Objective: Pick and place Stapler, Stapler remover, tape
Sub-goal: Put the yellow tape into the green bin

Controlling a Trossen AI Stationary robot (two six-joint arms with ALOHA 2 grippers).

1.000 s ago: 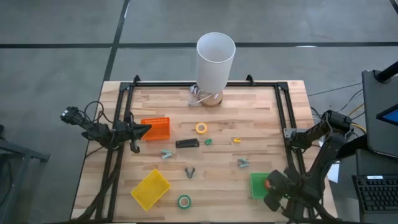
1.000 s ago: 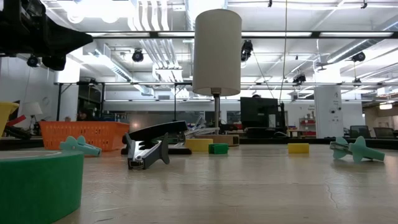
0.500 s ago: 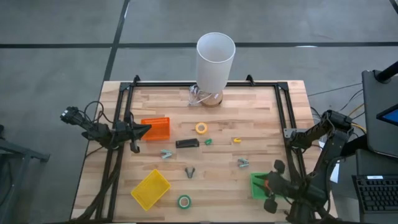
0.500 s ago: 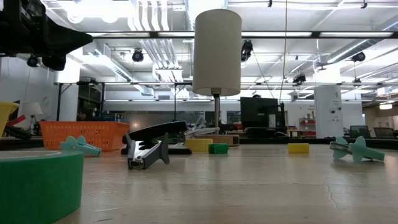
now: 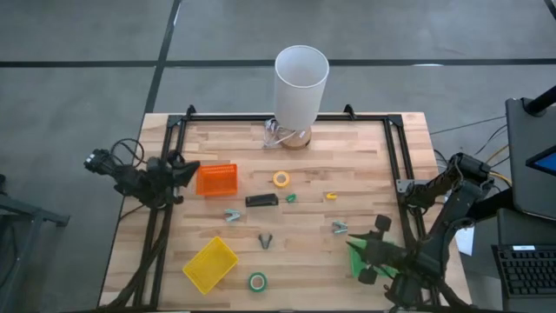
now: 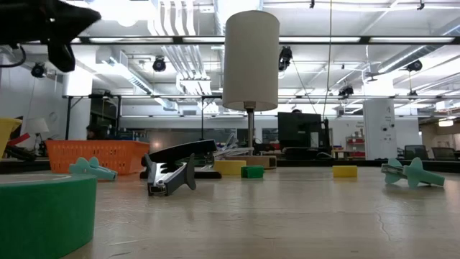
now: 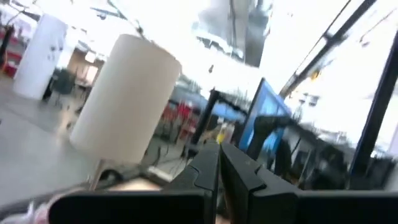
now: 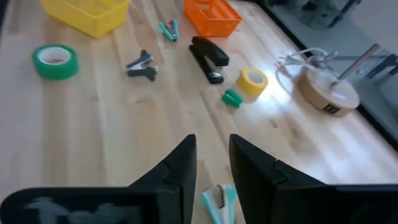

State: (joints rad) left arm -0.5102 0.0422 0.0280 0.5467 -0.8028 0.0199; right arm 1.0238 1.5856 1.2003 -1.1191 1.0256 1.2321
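The black stapler [image 5: 261, 200] is seen lying flat near the middle of the wooden counter [image 5: 365, 165], between the orange tray [image 5: 216, 179] and a yellow tape ring [image 5: 281, 179]. A green tape ring [image 5: 257, 281] is found near the front edge, beside the yellow tray [image 5: 210, 263]. A grey staple remover [image 5: 265, 240] and teal ones [image 5: 340, 228] are scattered around. The left end effector [image 5: 184, 170] is held at the counter's left edge beside the orange tray, its fingers pressed shut on nothing. The right end effector [image 5: 360, 250] is held over the green tray [image 5: 360, 261] at the front right, its fingers narrowly parted and empty.
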